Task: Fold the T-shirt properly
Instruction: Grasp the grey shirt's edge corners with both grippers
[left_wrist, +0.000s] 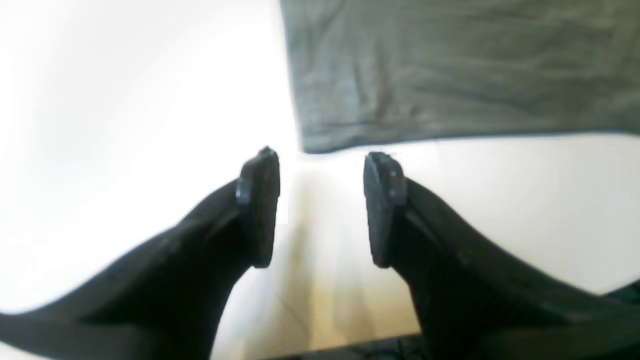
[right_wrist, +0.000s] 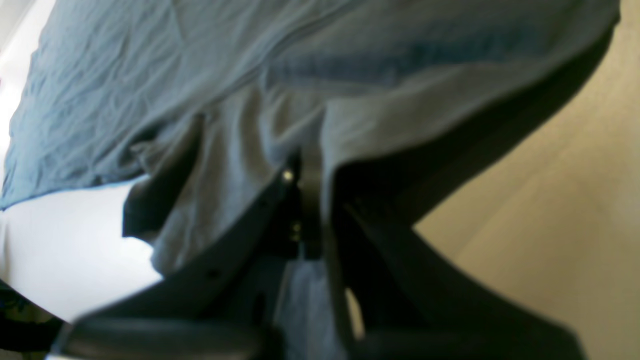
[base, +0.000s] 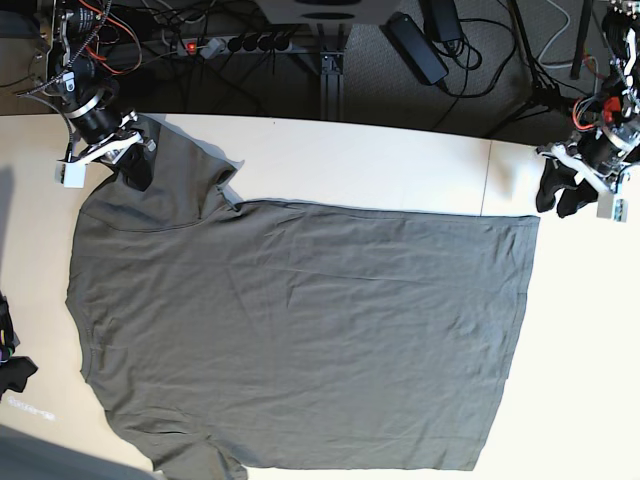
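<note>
Two arms low: right end effector (right_wrist: 305, 200) pinching T-shirt (base: 300, 340) sleeve; left end effector (left_wrist: 320, 207) spread, empty.

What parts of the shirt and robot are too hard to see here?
- Base view: the T-shirt runs off the bottom edge, so its lower sleeve is cut off.
- Right wrist view: blur hides which part the shut right gripper pinches.
- Base view: the left gripper is too small and dark.
</note>
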